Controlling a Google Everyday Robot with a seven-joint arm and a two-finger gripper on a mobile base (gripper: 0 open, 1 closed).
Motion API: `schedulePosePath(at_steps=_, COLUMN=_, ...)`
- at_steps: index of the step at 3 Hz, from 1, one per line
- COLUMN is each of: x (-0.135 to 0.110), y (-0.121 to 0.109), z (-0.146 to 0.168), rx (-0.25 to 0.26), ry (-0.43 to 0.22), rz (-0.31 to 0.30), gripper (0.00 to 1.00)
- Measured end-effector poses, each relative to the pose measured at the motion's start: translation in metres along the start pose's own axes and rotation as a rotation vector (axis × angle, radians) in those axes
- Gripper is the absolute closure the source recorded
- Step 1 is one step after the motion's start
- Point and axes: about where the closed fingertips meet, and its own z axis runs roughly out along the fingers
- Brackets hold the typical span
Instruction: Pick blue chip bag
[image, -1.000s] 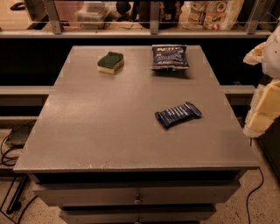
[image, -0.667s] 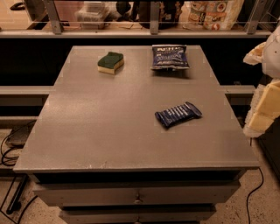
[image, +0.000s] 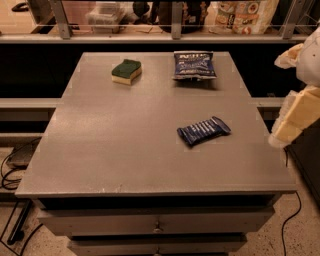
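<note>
The blue chip bag (image: 194, 65) lies flat at the far right of the grey table (image: 125, 150), squarish and glossy with white lettering along its top edge. My gripper (image: 294, 117) shows as cream-coloured parts at the right edge of the view, beyond the table's right side and well short of the bag. It holds nothing that I can see.
A long dark blue ribbed packet (image: 203, 130) lies right of the table's middle. A green and yellow sponge (image: 126, 71) sits at the far left. A railing and a shelf with bags and containers (image: 240, 15) run behind the table. Cables (image: 10, 170) lie on the floor at left.
</note>
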Motion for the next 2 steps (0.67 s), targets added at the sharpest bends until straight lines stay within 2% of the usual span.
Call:
schedulePosePath(at_steps=1, x=-0.018, y=-0.053, z=0.021, rx=0.092, ry=-0.207, rz=0.096, gripper=0.0)
schedulePosePath(at_steps=2, x=-0.03, y=-0.105, z=0.035, rx=0.171, ry=-0.288, rz=0.137, gripper=0.0)
